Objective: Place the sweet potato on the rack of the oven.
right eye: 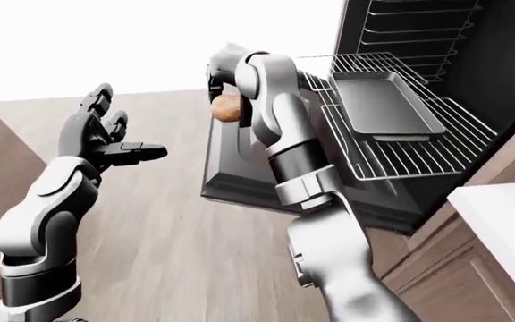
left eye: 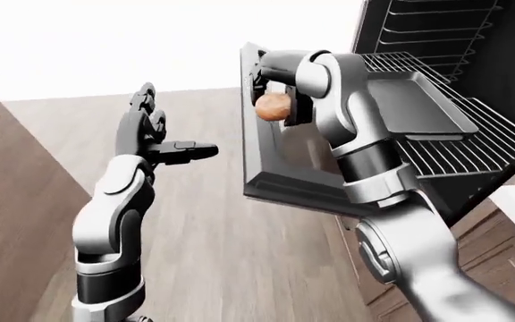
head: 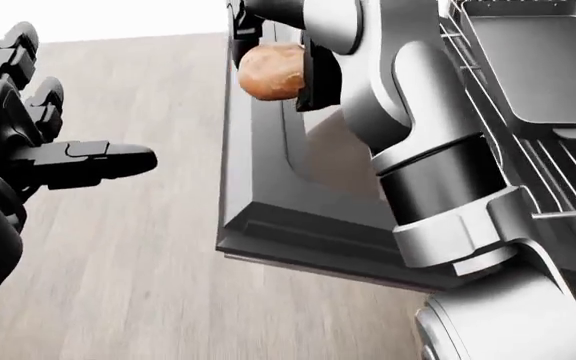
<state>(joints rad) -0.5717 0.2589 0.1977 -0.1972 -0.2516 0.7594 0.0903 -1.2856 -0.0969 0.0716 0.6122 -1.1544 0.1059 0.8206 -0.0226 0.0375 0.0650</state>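
Above open oven door (head: 298,202): sweet potato (head: 271,70) clamped in right hand (head: 286,64); left hand (head: 43,142) spread, empty.

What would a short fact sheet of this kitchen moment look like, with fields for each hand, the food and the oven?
right hand: closed round the sweet potato, held above the open oven door
left hand: open, empty, over the wooden floor
oven rack: pulled out over the door, to the right of the potato in the right-eye view
baking tray: lying on the rack
potato on rack: not yet
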